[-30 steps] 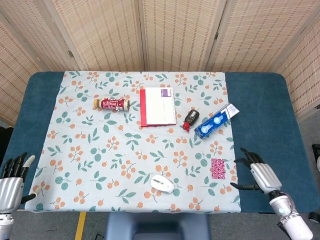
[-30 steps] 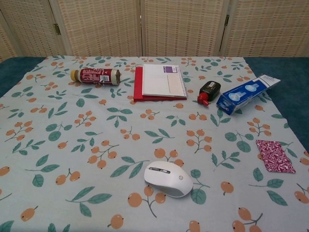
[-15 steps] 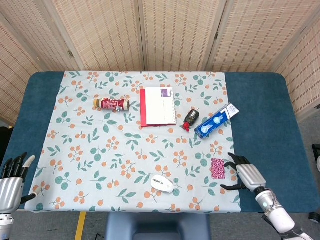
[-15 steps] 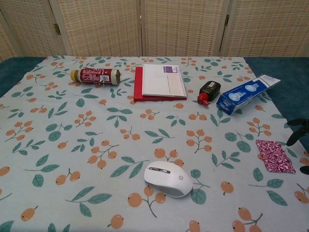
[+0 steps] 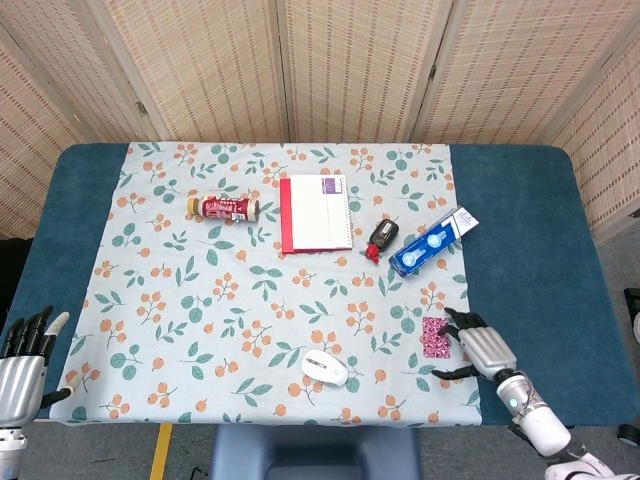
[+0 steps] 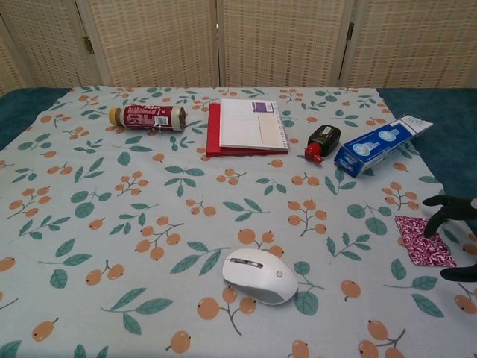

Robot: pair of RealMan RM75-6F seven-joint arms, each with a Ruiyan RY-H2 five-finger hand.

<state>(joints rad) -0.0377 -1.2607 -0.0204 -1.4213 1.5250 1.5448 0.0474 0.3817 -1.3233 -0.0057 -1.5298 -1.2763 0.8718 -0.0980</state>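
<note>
The right hand (image 5: pixel 483 349) is down at the table with fingers (image 6: pixel 440 211) spread, holding nothing, one finger on the pink patterned packet (image 5: pixel 436 337) lying flat near the bench's front right edge. The left hand (image 5: pixel 22 366) hovers open at the front left corner. No writing is legible.

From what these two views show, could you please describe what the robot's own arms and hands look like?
Each robot hand has a silver-grey metallic body with black fingers. The right robot hand joins a white cylindrical wrist with a small green light. The left robot hand has two pale fingertips among its black ones. No cables or printed markings can be made out.
</note>
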